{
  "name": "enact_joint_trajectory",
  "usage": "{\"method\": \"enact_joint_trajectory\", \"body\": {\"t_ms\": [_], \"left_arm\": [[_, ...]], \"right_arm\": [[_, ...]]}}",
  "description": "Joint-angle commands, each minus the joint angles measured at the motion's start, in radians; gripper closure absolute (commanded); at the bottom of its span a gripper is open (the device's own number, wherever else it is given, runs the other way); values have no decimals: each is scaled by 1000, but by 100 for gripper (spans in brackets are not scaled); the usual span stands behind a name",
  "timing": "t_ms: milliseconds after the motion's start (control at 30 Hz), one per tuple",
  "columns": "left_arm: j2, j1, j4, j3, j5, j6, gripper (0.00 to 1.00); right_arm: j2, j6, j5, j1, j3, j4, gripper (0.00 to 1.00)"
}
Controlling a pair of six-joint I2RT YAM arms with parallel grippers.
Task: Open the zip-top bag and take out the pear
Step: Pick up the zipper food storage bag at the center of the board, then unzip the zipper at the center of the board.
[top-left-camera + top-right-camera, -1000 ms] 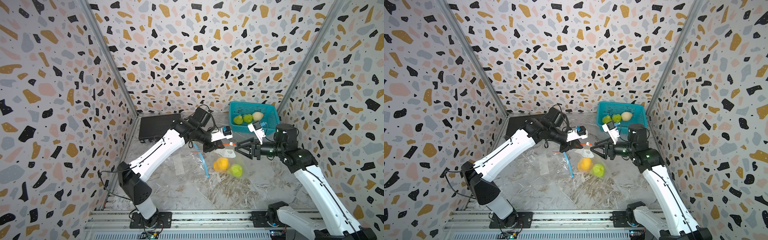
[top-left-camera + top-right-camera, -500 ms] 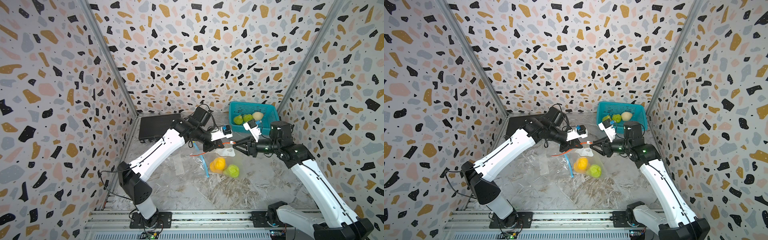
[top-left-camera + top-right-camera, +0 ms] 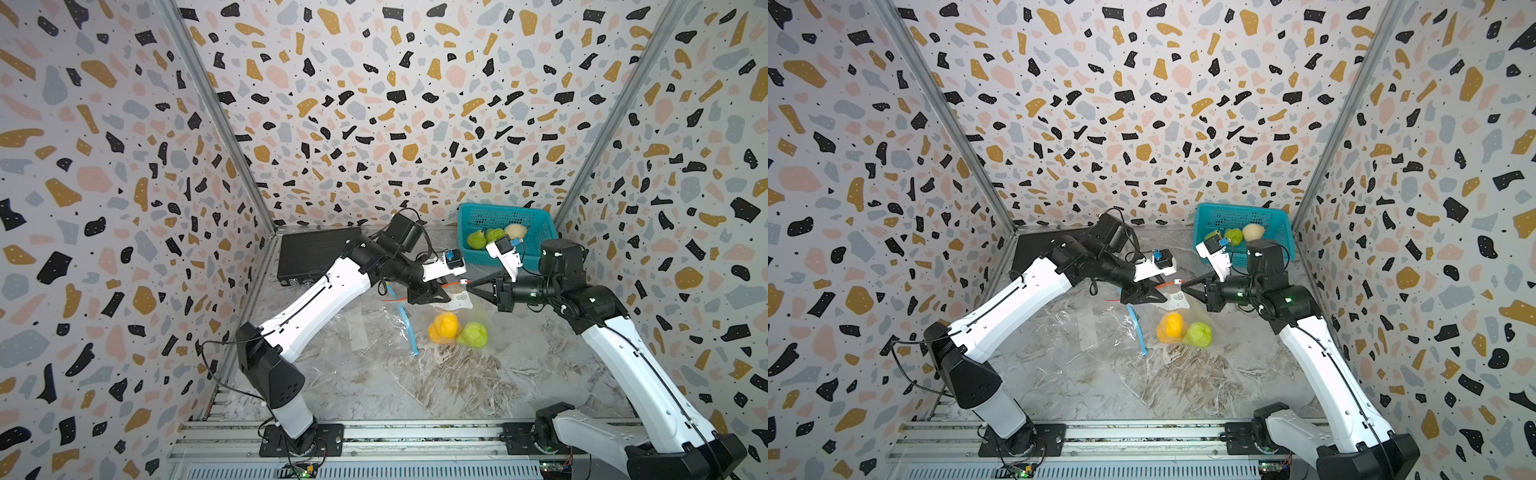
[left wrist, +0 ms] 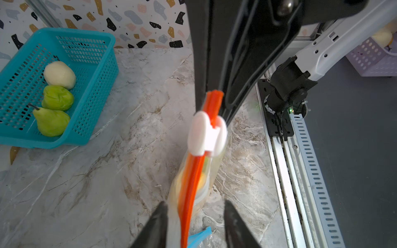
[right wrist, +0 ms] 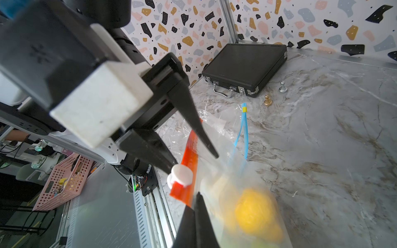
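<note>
Orange zip track [image 4: 191, 193] is strung in the air between your two arms. Your right fingers [image 5: 193, 227] are pinched shut on the right-hand end of it, just past the white slider [image 4: 207, 133]. Your left fingers [image 4: 153, 227] stand apart, one either side of the track, gripping nothing. So the zip-top bag [image 3: 455, 305] hangs from that one pinch, mouth up, belly hanging above the tabletop [image 3: 478, 395] near the middle.

Inside it, side by side, sit a yellow fruit [image 3: 444, 327] and a green fruit [image 3: 473, 334]. The yellow one looks the more pear-like to me, but through blurred plastic I can't swear to it. Whether the track has parted anywhere, I can't tell.

My read: you're early. Bag secured, yes; zip not visibly run open, nothing out. Left for you: catch the slider or a lip, draw it along, spread the mouth, reach in, lift the pear clear. The teal basket [image 3: 532, 226] at the far right holds other fruit, well apart.
</note>
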Motion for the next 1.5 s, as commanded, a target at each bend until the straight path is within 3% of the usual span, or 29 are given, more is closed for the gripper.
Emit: {"method": "enact_joint_trajectory", "body": {"t_ms": [0, 200, 467, 733, 900, 1100, 1467], "left_arm": [[-99, 2, 143, -27, 3, -44, 34], [-246, 3, 396, -192, 15, -66, 23], [-144, 0, 265, -75, 131, -15, 25], [-88, -11, 229, -38, 117, 1, 29], [-65, -20, 224, -15, 114, -2, 39], [-51, -25, 222, 0, 111, -7, 60], [-31, -32, 191, 21, 100, 5, 76]], "right_arm": [[-18, 15, -38, 5, 27, 1, 100], [5, 15, -55, 5, 30, -20, 100], [-2, 23, -73, 5, 28, -22, 100], [-8, 23, -80, 5, 21, -23, 100], [-7, 23, -82, 5, 16, -22, 100], [-8, 21, -83, 4, 16, -24, 100], [-8, 22, -80, 5, 16, -24, 100]]}}
